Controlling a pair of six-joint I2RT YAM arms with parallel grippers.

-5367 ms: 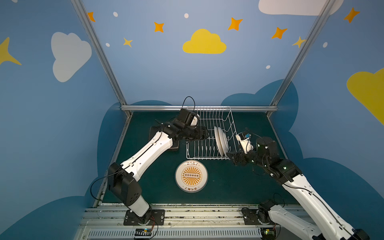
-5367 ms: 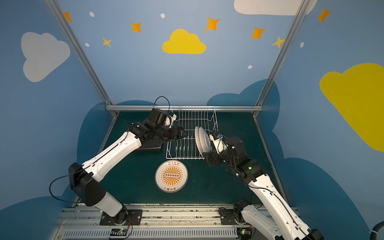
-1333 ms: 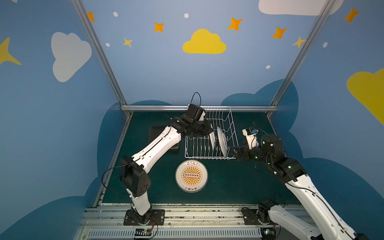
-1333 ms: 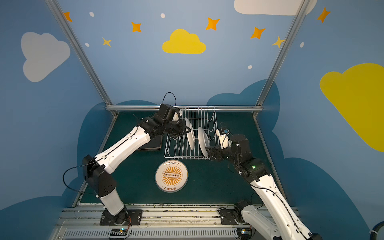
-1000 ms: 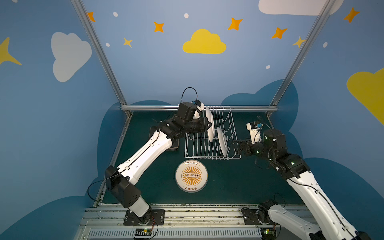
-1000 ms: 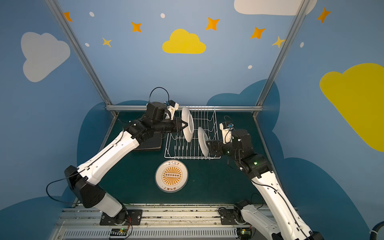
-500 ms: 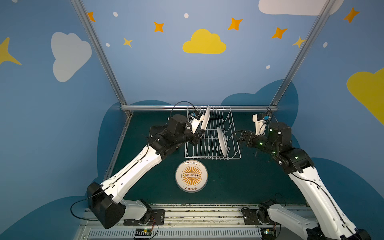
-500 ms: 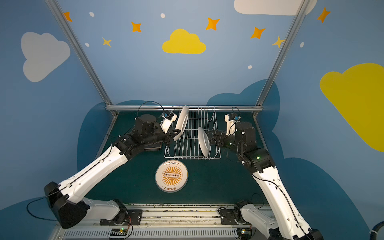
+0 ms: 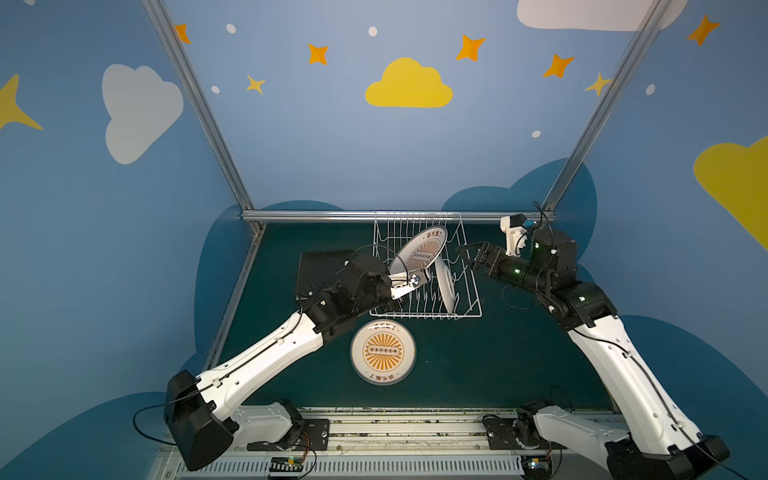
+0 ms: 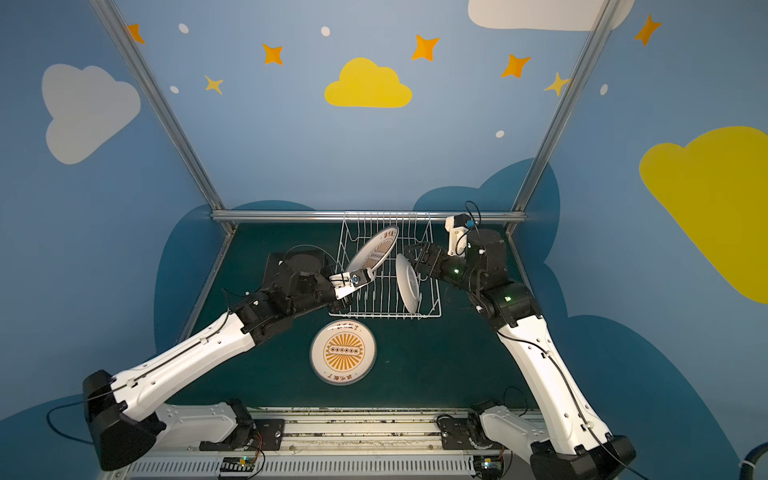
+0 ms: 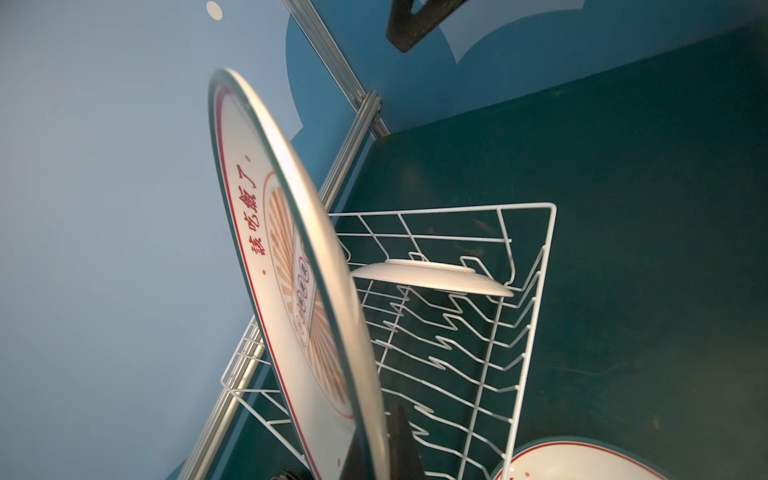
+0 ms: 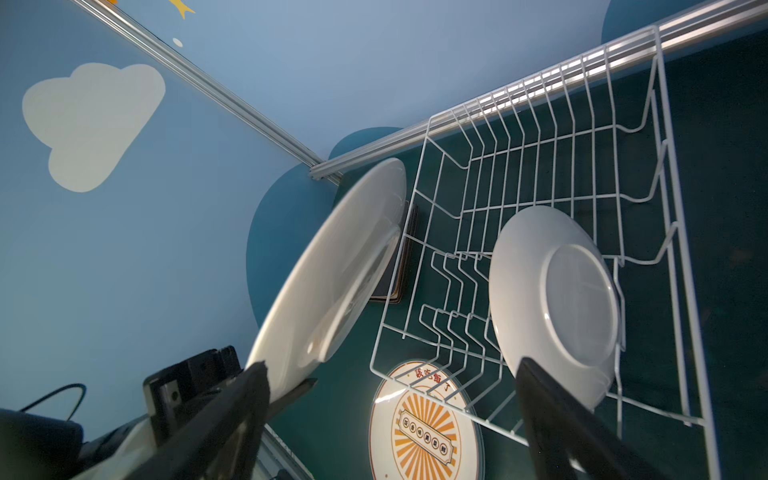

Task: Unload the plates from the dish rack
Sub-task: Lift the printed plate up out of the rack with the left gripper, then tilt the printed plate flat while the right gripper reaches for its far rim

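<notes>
left jaws clamp sunburst plate [image 9: 419,253] above rack [image 9: 419,299]; right jaws wide beside last racked plate [image 9: 445,286]. next: lay plate flat.

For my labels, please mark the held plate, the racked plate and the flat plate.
Held plate [image 9: 420,252]: top view, sunburst face.
Racked plate [image 12: 579,299]: right wrist view, underside centre.
Flat plate [image 9: 382,351]: top view, sunburst centre.

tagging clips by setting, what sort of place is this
Probably a robot test booth, not a kitchen: blue walls painted with clouds and stars, aluminium frame posts, a dish rack on a green mat.
</notes>
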